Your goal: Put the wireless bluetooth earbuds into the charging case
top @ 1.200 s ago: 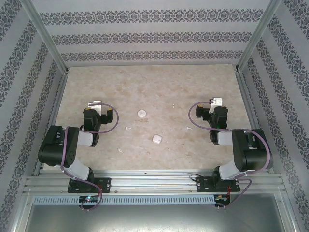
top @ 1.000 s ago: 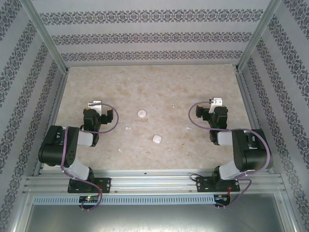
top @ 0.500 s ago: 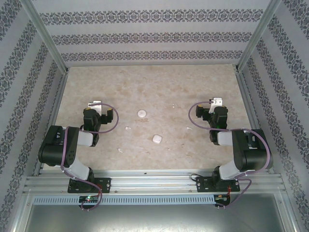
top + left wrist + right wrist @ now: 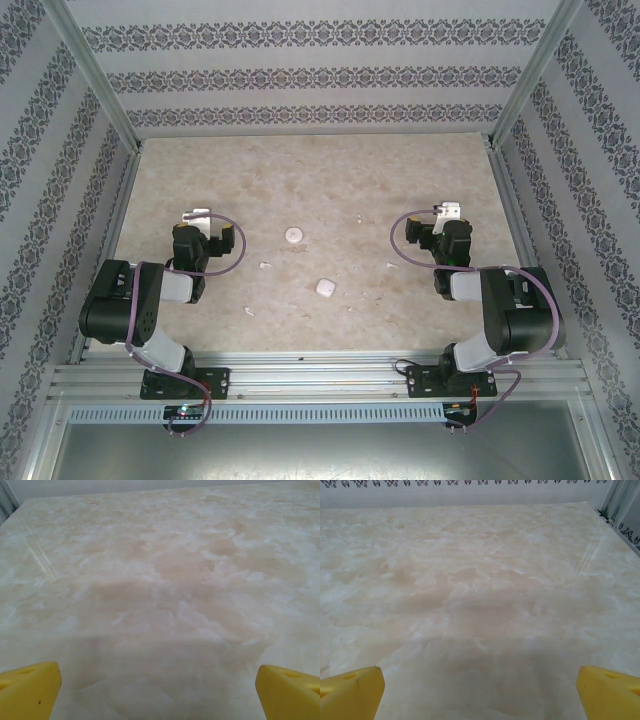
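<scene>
- The charging case [image 4: 325, 287] sits on the worktop [image 4: 330, 170] between the two arms, roughly on the centre line. It lies closer to the near edge than either gripper does.
- The left gripper [image 4: 199, 217] is spread wide and holds nothing. In its wrist view [image 4: 159, 692] the yellow fingertips [image 4: 29, 690] stand far apart over bare marble.
- The right gripper [image 4: 448, 212] is likewise spread and empty, seen the same way from its own wrist [image 4: 479, 692].
- Both grippers point toward the far wall, so the case lies inward of each fingertip pair and back toward the bases. We judge each arm must turn or pull back before it can reach anything.
- The case is about equally far from both grippers, so neither arm has a clear advantage there.
- We take the tiny white pieces for the earbuds. The left earbud [image 4: 265, 267] lies nearer the left gripper, and the right earbud [image 4: 392, 265] lies nearer the right gripper.
- A third white speck [image 4: 249, 311] rests close to the left arm, and we cannot tell what it is.
- The pieces are too small for us to read a long axis, and the case looks near-square.
- The flat round disc [image 4: 293, 235] lies beyond the case, apart from it.
</scene>
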{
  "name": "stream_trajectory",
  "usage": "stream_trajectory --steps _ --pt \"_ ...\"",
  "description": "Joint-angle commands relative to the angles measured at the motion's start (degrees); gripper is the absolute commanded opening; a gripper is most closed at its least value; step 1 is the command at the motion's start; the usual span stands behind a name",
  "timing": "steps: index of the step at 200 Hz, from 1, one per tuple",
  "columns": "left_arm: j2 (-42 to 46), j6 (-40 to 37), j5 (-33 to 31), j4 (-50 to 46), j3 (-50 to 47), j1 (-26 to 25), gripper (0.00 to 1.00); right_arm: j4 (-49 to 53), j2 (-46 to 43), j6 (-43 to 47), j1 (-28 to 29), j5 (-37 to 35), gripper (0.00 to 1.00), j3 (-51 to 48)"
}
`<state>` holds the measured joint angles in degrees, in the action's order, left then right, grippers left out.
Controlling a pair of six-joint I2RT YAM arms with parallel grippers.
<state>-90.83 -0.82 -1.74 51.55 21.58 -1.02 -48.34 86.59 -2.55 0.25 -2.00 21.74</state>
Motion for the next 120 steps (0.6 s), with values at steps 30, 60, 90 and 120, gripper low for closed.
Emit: stream_trajectory --steps 30,60,90,120 --pt "0.0 0.8 0.1 2.0 0.7 0.6 1.00 -1.9 -0.1 1.1 0.4 1.0 0.98 0.7" --pt "0.0 0.9 0.2 1.8 0.7 0.6 1.00 -2.1 -0.2 1.1 0.4 1.0 0.98 0.6" --pt "0.1 1.5 -1.0 3.2 0.0 0.8 1.00 0.6 -1.5 2.0 0.5 3.1 0.98 1.4" --pt "3.1 1.6 -1.4 4.7 -2.1 0.6 1.00 12.5 -8.0 3.3 2.2 3.1 0.98 4.7"
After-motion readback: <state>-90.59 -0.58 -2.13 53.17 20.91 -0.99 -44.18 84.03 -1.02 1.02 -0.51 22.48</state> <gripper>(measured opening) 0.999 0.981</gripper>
